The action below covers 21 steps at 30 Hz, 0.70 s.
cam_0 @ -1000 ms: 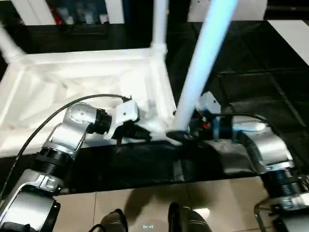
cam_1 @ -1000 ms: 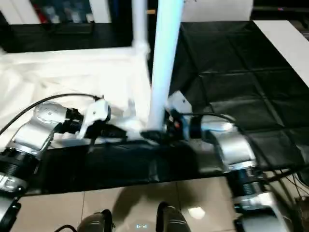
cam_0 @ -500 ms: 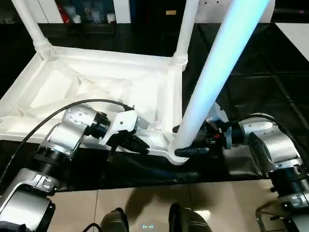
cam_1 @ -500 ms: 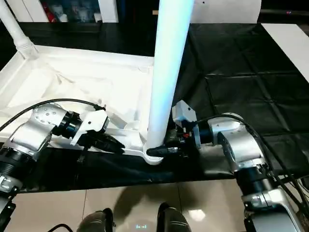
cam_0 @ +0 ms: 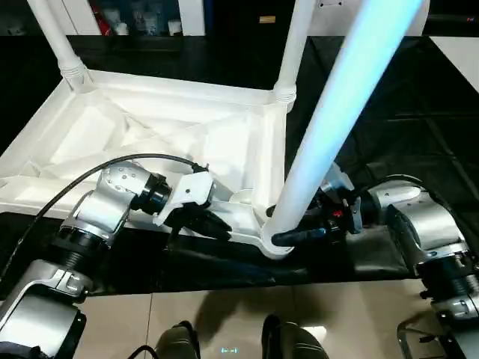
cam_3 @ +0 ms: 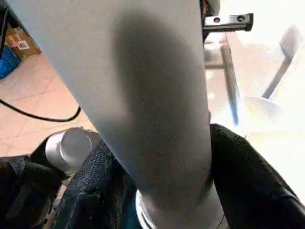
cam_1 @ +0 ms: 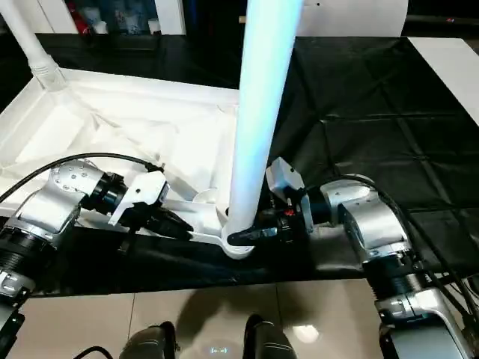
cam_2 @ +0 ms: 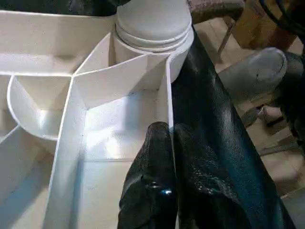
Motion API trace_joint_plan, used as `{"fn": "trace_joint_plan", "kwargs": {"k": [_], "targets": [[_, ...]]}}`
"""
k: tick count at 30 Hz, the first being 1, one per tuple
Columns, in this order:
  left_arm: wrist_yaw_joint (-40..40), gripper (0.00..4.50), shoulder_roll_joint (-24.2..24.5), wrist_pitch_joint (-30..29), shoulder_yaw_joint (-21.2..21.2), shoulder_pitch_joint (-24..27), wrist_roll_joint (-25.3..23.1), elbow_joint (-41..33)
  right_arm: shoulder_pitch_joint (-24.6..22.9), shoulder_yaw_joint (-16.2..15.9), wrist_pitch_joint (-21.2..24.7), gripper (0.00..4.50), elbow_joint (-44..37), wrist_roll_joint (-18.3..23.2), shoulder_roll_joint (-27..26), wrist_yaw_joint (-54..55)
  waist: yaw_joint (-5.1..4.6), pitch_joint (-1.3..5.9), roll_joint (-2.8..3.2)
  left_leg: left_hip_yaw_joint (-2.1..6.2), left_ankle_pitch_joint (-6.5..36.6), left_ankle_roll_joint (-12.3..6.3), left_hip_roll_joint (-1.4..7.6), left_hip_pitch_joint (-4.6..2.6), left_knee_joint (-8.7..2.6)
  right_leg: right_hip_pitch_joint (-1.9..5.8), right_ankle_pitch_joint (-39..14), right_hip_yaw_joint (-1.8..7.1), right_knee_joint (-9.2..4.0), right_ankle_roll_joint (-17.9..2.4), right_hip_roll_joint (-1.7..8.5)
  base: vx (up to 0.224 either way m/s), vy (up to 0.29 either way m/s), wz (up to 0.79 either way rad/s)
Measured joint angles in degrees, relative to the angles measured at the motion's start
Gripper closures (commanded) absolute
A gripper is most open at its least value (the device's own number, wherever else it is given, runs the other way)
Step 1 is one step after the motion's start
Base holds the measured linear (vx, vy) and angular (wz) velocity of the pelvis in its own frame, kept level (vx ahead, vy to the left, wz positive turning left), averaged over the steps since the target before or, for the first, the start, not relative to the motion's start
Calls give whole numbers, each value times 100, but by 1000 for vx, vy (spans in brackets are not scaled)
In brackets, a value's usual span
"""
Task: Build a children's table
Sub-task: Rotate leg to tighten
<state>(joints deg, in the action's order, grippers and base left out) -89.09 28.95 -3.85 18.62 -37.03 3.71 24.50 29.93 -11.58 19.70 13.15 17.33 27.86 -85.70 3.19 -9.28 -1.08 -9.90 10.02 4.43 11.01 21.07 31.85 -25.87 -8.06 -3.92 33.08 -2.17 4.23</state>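
Observation:
The children's table top (cam_0: 150,127) lies upside down on a black sheet, ribbed underside up. Two white legs (cam_0: 56,37) (cam_0: 292,45) stand in its far corner sockets. A third leg (cam_0: 329,127) rises tilted from the near right corner socket (cam_0: 273,243). My right gripper (cam_0: 288,233) is shut on this leg's base, and in the right wrist view one black finger (cam_3: 95,181) presses each side of it. My left gripper (cam_0: 217,226) is shut on the top's thin near rim wall (cam_2: 167,90), a little left of that socket.
The black sheet (cam_0: 374,112) covers the work surface, and its front edge drops to a tiled floor (cam_0: 224,321), where my feet show. A black cable (cam_0: 90,176) loops over my left forearm. A white cabinet (cam_0: 112,15) stands behind, and a white panel (cam_1: 449,67) lies far right.
The table top has shifted. My right gripper's fingers have closed in around the near leg's base. My left gripper keeps its hold on the rim.

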Motion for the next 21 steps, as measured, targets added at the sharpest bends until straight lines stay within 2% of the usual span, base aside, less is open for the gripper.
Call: {"fn": "trace_joint_plan", "kwargs": {"k": [4, 7, 10, 11, 13, 17, 21], "targets": [[179, 450, -35, -248, -107, 44, 31, -88, -99, 135, 286, 232, -193, 52, -84, 352, 1, 1, 1, 1, -3, 4, 0, -4, 2, 2, 5, 1, 6, -2, 0, 0, 0, 0], [643, 450, -125, -621, -273, 55, -49, -107, -136, 313, 426, 232, -212, -97, -366, 1042, -43, 1, 1, 6, 1, 27, 0, -3, 6, 5, 3, 5, 5, 24, 1, 0, 0, 0], [1514, 450, -446, -1266, -532, -7, -247, -101, -96, 708, 680, 233, -219, -489, -1061, 2591, -194, 0, 0, 4, -10, 45, -3, -6, 8, 13, 4, 7, -4, 23, 3, 0, 0, 0], [1747, 450, -585, -1402, -537, -47, -286, -102, -58, 805, 762, 233, -220, -588, -1191, 3003, -248, 0, 0, 3, -11, 45, -8, -4, 8, 13, 3, 8, -7, 24, 7, 0, 0, 0], [2039, 450, -789, -1588, -584, -89, -292, -91, -46, 972, 840, 234, -221, -623, -1361, 3482, -297, 1, 1, 2, -10, 44, -15, -5, 6, 14, 3, 15, -8, 24, 10, 0, 0, 0], [2933, 450, -1256, -2027, -804, -291, -381, 78, 168, 1331, 1073, 237, -177, -974, -2027, 5030, -330, 3, 6, 3, -10, 44, -11, -4, -2, 8, 7, 10, 0, 28, 6, 0, 0, 0], [3348, 450, -1488, -2263, -898, -378, -455, 71, 264, 1439, 1105, 238, -166, -1187, -2280, 5696, -355, 4, 6, 2, -5, 35, -11, -3, -14, 7, 4, 9, -5, 32, 6, 0, 0, 0]]}}
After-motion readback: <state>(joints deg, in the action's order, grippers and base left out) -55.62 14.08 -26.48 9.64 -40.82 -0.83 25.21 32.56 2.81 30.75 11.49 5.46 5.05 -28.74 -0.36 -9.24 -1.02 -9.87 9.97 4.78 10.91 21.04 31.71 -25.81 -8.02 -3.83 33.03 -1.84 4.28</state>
